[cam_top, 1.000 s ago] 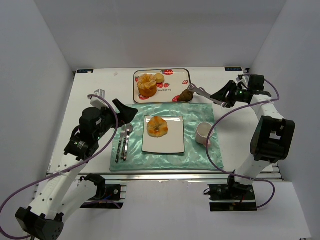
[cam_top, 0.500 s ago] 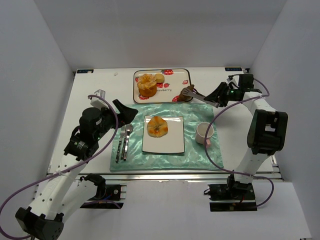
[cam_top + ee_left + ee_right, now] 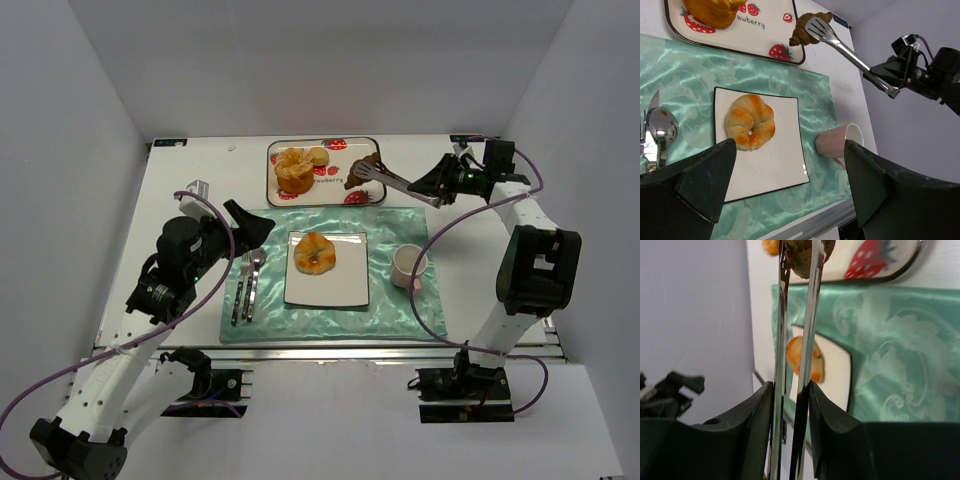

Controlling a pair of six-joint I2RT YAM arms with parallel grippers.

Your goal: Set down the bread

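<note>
Right hand [image 3: 436,187]: its fingers are pressed together on the handles of a pair of tongs [image 3: 395,180], which reach left from the far right part of the tabletop. The tong tips pinch the bread [image 3: 355,172], a dark brown piece, over the right end of the tray [image 3: 335,182] by the far edge of the tabletop. Whether the bread touches the tray or hangs clear of it cannot be settled. In the right wrist view the bread is cut off at the top edge.

Left hand [image 3: 250,222]: spread and holding nothing, above the left side of the mat [image 3: 400,225].

On the mat are a plate [image 3: 345,285] carrying a pastry [image 3: 315,252], a cup [image 3: 408,265] to its right, and a fork [image 3: 238,288] and spoon [image 3: 255,275] to its left. In the left wrist view a finger hides most of the fork, and the buns [image 3: 295,168] on the tray are cropped.
</note>
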